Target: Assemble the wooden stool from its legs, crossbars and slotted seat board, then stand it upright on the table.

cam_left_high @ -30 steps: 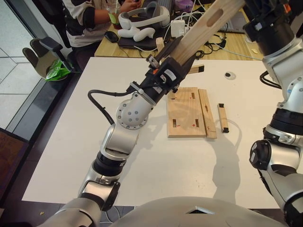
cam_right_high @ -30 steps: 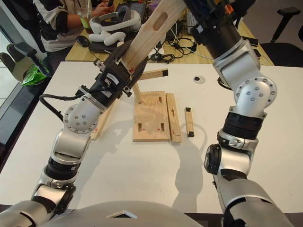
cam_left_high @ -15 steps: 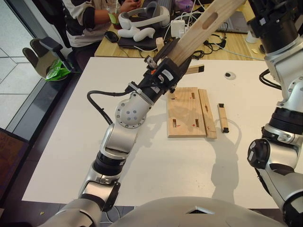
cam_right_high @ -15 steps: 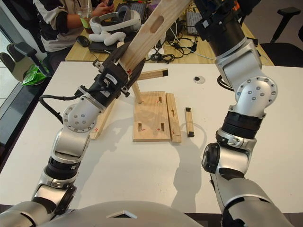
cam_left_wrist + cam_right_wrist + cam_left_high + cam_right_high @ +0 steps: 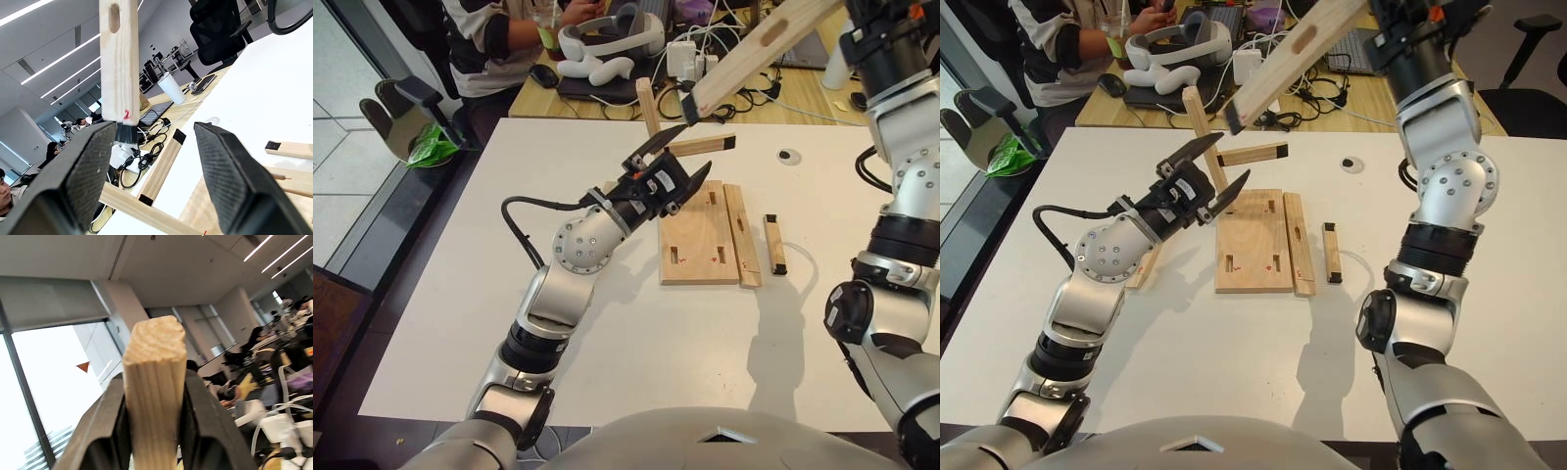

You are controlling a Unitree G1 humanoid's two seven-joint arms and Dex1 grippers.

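Left eye view: leg aloft in right pincer, left pincer released

**Right arm.** The right pincer (image 5: 154, 382) is clenched on one end of a long wooden leg (image 5: 729, 70), held high above the far edge of the white table (image 5: 460, 294) at far right. The leg slopes down toward the left. It has an oval slot (image 5: 114, 17) cut through it. The lower end is dark-capped, with a small red mark just above the cap in the left wrist view.

**Left arm.** The left pincer (image 5: 693, 149) is released, its fingers (image 5: 80, 181) spread wide. It hovers over the far-left corner of the slotted seat board (image 5: 698, 232). The leg's capped end hangs just above the tip of the farther finger. The eye views show a small gap there, so no contact.

**Parts on the table.**
- The seat board lies flat at centre, with four slots showing.
- A flat wooden bar (image 5: 741, 235) lies along the board's right edge, touching it.
- A short crossbar (image 5: 774, 245) with dark ends lies just right of the bar, apart from it.
- A second short crossbar with dark ends juts out from the tilted post, above the table just beyond the board's far edge.
- A thin wooden post (image 5: 648, 103) stands tilted at the board's far-left corner. Its base is hidden behind the left pincer, so I cannot tell whether it sits in a slot.
- Another wooden piece (image 5: 1141, 272) lies flat left of the board, mostly under the left arm.
- A round grommet (image 5: 789, 155) is set in the table top, far right.
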